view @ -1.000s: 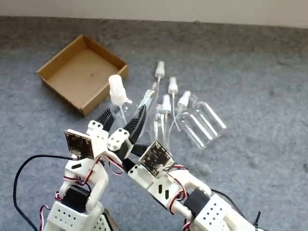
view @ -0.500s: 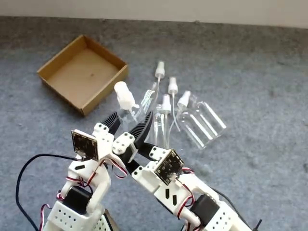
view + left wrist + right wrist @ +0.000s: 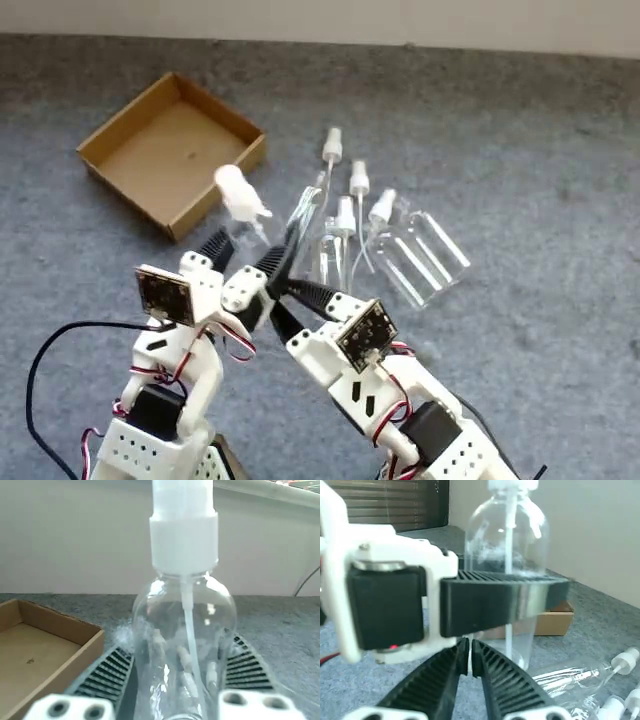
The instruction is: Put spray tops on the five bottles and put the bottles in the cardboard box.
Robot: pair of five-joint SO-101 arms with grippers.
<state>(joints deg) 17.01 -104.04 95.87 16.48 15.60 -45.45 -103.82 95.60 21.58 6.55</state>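
In the left wrist view the bottle (image 3: 182, 645) is seen upright and gripped low on its body by the left claw (image 3: 177, 672), with the cardboard box (image 3: 50, 645) off to one side. The right wrist view shows the right claw (image 3: 469, 650) clenched on nothing, only a thin slit left between its fingers, with the same bottle (image 3: 507, 540) beyond it. From the high view the left claw (image 3: 245, 250) is placed just short of the cardboard box (image 3: 215, 195), and the right claw (image 3: 280, 298) is tucked close beside it. The bottle (image 3: 240, 205) is clear and round-shouldered, fitted with a white spray top whose thin tube is seen running down inside. More clear bottles (image 3: 420, 255) and loose spray tops (image 3: 358, 180) are laid on the grey worktop (image 3: 520, 150). Against the earlier frame, the held bottle is in nearly the same place, and the right claw is drawn back from it.
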